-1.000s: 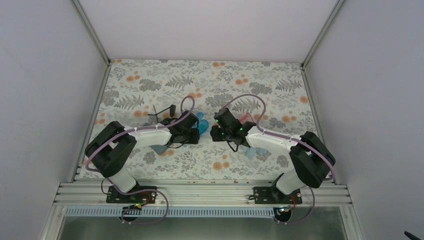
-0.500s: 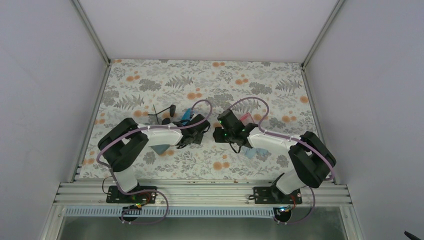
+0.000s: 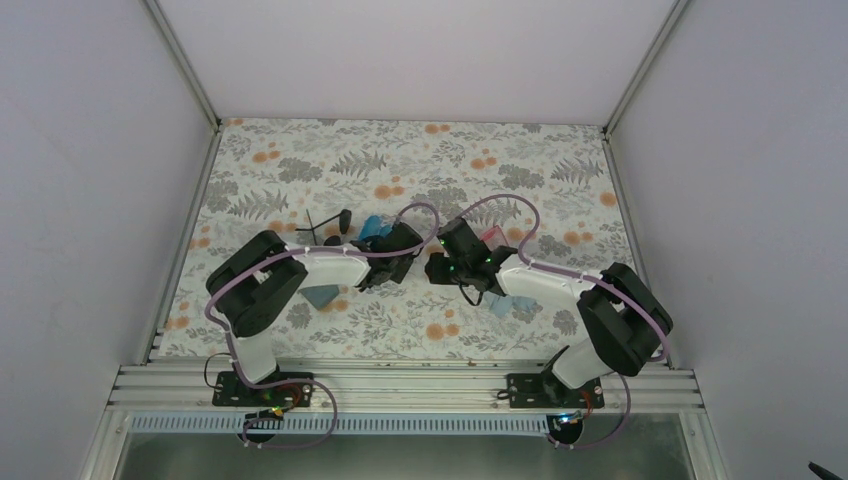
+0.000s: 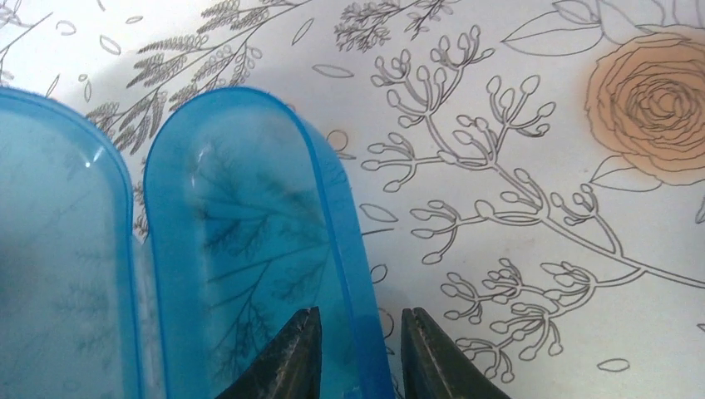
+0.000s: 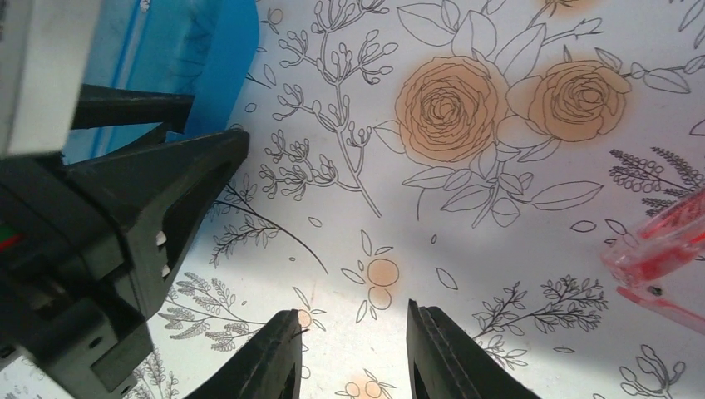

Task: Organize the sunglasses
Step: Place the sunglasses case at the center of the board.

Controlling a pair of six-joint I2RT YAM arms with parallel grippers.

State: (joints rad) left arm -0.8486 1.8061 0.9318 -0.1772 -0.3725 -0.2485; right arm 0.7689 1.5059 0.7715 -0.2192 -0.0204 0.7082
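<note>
Left fingers (image 4: 287,362) straddle the blue case (image 4: 249,208) wall (one inside, one outside). Right fingers (image 5: 436,353) stand slightly apart, empty, above the table (image 5: 507,283). Pink sunglasses (image 5: 665,245) lie nearby; black sunglasses (image 3: 340,219) lie beyond the left arm.

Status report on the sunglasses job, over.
Left gripper part open around blue case rim. Right gripper open, empty. Black sunglasses and pink sunglasses lie loose, neither held. Grippers crowd each other.
</note>
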